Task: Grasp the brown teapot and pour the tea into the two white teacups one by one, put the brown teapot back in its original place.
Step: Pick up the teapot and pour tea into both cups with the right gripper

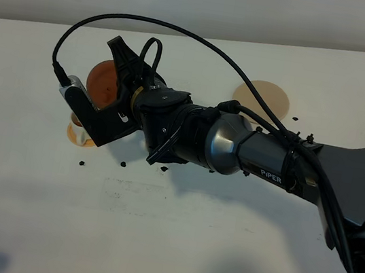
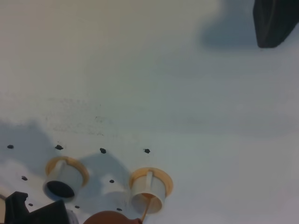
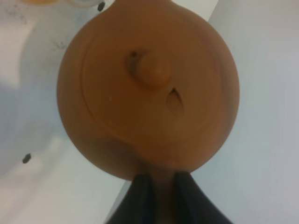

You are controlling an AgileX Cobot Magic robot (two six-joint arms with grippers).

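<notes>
Reddish-brown clay teapot [image 3: 149, 88] was clamped by its handle in the jaws of the right gripper [image 3: 159, 184], tipped above the table [image 1: 173, 245]. One cup [image 2: 66, 174] already held dark tea [image 2: 58, 188]; a thin stream ran into the second cup [image 2: 148, 186]. Advised: hold the tilt shallow, spout centred. Left gripper [image 2: 274, 23] jaws: could not be told.

White counter [image 1: 173, 245], right arm [image 1: 262, 155] marked PIPER reaching from the right across to the left, its tool [image 1: 109, 95] clamped on a brown teapot [image 1: 100, 77], orange saucer [image 1: 73, 135] partly hidden beneath, pale tan round coaster [image 1: 262, 99] farther right, black specks [image 1: 123, 164] near the saucer, black cable [image 1: 151, 23] looping over the arm.
</notes>
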